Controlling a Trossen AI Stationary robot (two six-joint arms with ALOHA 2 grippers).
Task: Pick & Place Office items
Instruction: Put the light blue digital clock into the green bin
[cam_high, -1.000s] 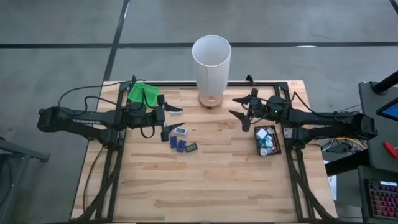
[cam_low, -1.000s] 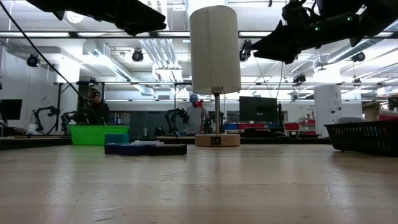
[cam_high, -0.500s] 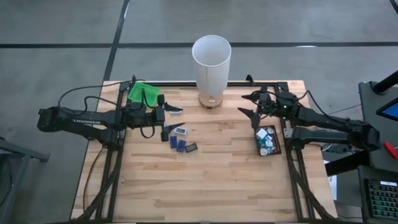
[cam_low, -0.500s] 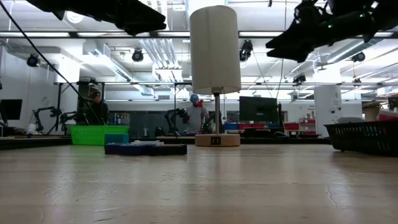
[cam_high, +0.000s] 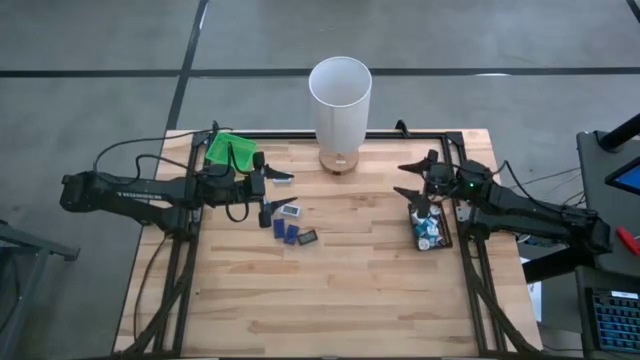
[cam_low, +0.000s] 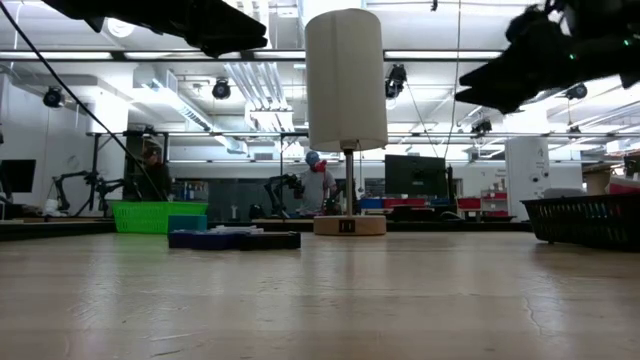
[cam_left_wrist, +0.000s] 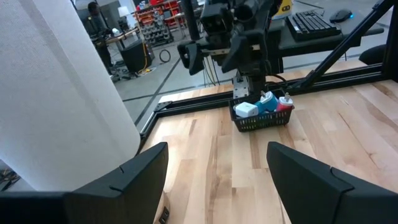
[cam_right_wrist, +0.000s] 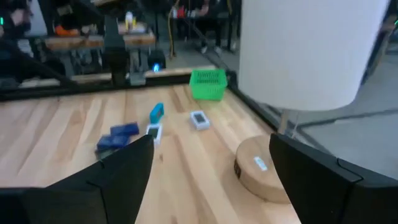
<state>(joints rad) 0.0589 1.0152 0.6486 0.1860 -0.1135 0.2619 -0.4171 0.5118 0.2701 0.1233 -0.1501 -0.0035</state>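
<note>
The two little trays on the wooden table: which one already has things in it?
The black mesh tray at the table's right edge, below the right hand: it holds white, teal and red pieces. The green tray at the far left corner looks empty.

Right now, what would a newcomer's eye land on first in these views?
The tall white cylinder on its wooden base at the table's far edge dominates. Next come the bright green tray at the far left corner and the black tray of office items on the right, with the right gripper hovering above it, fingers spread.
</note>
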